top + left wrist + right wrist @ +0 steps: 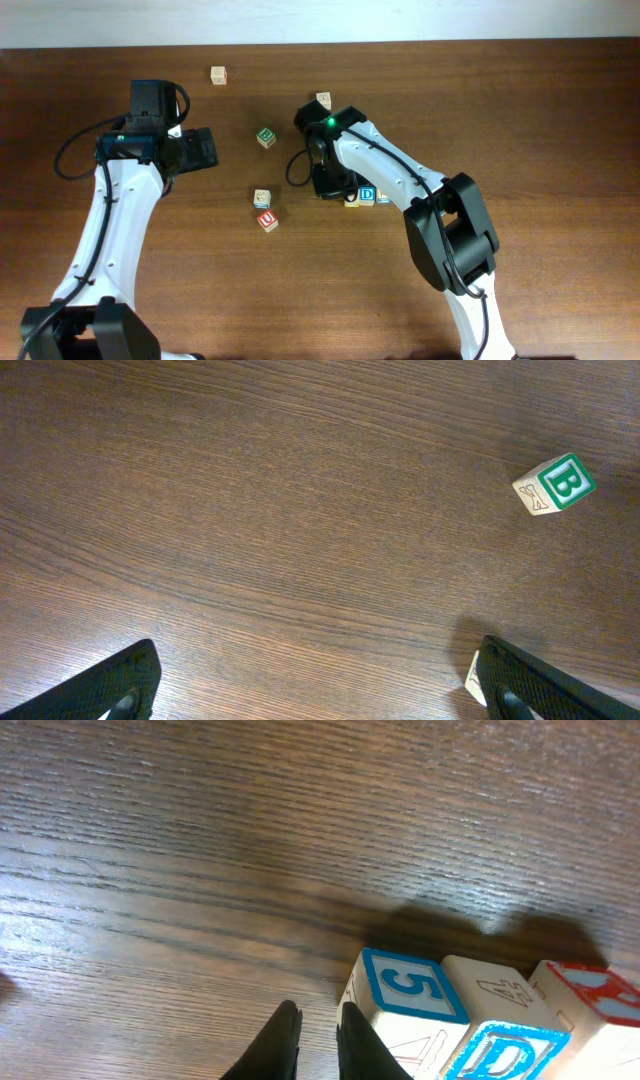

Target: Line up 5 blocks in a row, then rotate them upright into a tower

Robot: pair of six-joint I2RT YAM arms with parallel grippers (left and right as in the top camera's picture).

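Left fingers (205,147) are spread wide and hold nothing, over the counter (520,90) at 9 o'clock of the overhead view, with the green B block (265,137) at their 3 o'clock. Right fingers (330,183) are pinched to a narrow slit with nothing between them, low at 9 o'clock of the blue D block (368,195), which sits in a tight cluster with a blue 5 block (405,985) and a red-lettered block (598,998). Toward 7 o'clock from centre the red U block (267,220) touches a pale block (261,197) at its 12 o'clock, while a second pale block (218,75) lies far off at 11 o'clock and a third pale block (323,99) at 12 o'clock.
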